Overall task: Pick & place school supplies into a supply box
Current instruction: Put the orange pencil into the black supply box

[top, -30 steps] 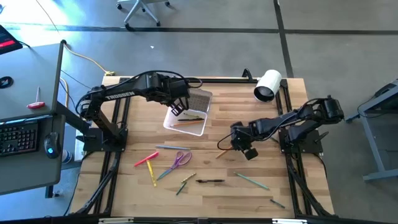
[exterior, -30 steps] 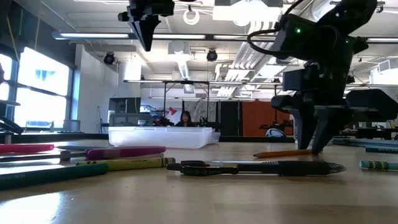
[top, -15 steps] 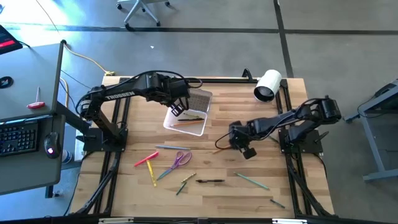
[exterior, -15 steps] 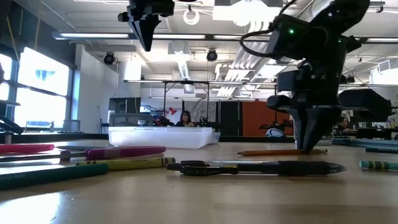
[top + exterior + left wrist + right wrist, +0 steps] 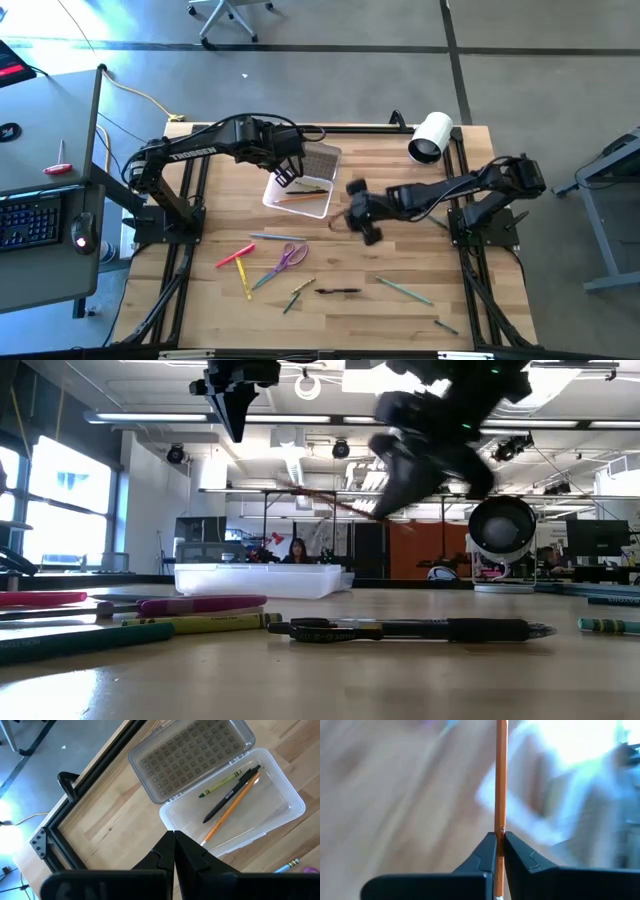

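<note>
Pencil (image 5: 501, 780) clamped in right tool (image 5: 500, 838) shows clearly only at the wrist; left tool (image 5: 173, 836) hangs pinched together, empty.

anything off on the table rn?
Nothing damaged or spilled. One oddity: a white lamp stands at the table's far right corner, not a school supply. Pens and scissors lie loose, not yet packed. The box sits open with three items inside. The right gripper holds a pencil.
</note>
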Controlling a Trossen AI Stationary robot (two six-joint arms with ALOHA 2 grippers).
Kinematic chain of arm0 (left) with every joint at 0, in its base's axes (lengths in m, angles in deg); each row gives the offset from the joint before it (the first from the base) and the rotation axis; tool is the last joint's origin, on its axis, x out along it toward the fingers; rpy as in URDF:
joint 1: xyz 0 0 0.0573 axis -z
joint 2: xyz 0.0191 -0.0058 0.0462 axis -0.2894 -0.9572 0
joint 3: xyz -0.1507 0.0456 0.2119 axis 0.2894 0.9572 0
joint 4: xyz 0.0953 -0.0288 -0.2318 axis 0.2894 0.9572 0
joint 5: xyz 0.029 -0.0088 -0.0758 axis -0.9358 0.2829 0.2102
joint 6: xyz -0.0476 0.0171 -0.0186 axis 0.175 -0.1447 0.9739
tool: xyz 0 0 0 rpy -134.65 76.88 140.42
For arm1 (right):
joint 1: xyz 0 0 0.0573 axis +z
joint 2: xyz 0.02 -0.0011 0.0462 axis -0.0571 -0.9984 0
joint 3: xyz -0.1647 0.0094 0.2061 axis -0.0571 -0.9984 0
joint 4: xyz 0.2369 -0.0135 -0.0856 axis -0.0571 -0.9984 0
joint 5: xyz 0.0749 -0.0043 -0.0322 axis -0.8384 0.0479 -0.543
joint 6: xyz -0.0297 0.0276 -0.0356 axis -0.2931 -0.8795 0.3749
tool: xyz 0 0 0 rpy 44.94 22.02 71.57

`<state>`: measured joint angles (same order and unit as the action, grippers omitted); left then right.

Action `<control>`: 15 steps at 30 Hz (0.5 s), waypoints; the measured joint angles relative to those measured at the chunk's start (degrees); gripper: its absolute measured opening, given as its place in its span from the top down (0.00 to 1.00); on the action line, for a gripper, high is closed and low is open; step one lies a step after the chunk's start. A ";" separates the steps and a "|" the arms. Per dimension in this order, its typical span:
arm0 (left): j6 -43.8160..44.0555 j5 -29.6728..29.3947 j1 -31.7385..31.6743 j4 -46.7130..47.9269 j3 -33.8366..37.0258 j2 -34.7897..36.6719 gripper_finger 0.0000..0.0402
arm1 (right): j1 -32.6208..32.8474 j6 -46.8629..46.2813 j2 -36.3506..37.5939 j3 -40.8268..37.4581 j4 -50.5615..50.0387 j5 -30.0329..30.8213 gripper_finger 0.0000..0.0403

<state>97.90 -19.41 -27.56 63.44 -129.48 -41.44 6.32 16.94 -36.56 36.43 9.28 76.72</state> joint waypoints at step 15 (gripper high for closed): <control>-0.01 -2.75 0.00 -0.07 0.01 0.00 0.88 | -8.03 -2.48 -16.43 5.88 22.46 -3.78 0.99</control>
<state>97.88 -22.16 -27.56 63.38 -129.47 -41.44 -1.71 14.46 -52.99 42.30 31.75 72.94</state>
